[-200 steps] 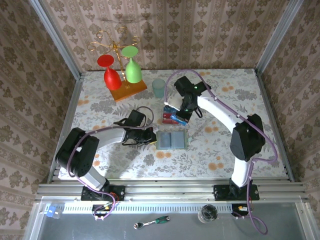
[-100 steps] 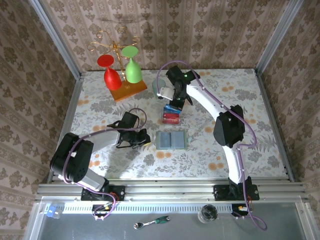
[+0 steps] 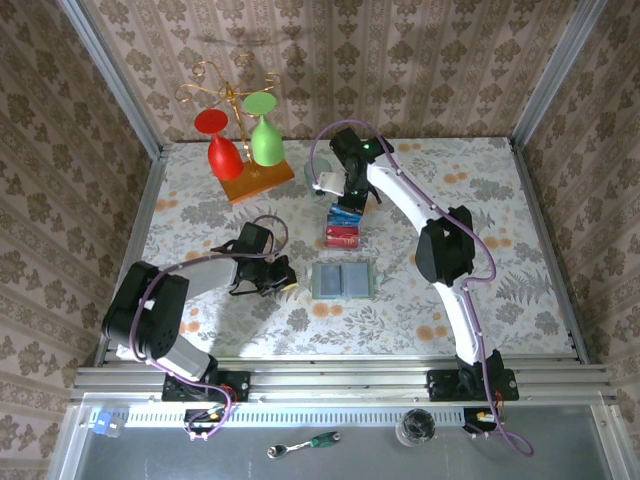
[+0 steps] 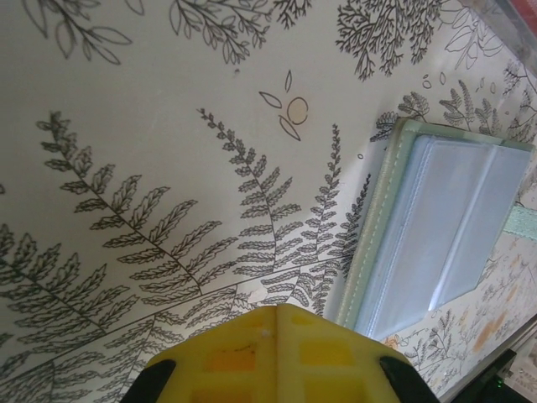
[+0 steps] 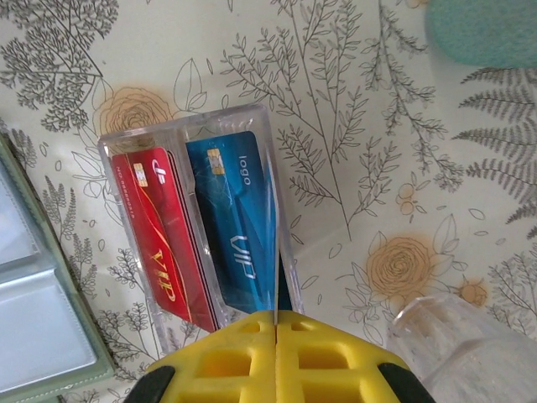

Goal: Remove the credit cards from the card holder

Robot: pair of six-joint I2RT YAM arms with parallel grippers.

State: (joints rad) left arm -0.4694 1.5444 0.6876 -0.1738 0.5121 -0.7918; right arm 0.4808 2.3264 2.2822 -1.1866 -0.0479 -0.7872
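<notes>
**Ana:** Left gripper (image 4: pixel 277 315), what's its state?

**Ben:** Pressed shut, gripping nothing, just left of the card holder (image 3: pixel 343 281). Its wrist view picks out the holder's clear pockets.

**Ana:** And the right gripper (image 5: pixel 277 321)?

**Ben:** Closed too, but holding a thin card, on the holder's far side, over the credit cards (image 5: pixel 231 218). Its wrist view shows red and blue cards in a clear tray (image 5: pixel 180 128). From above they're just a small coloured stack.

I see gloss on the red and blue plastic credit cards (image 5: pixel 235 218), which lie in a clear shiny plastic tray (image 5: pixel 185 126). At three o'clock in my left wrist view, the pale grey-green stitched card holder (image 4: pixel 436 227) has matt edging and glossy clear sleeves.
</notes>
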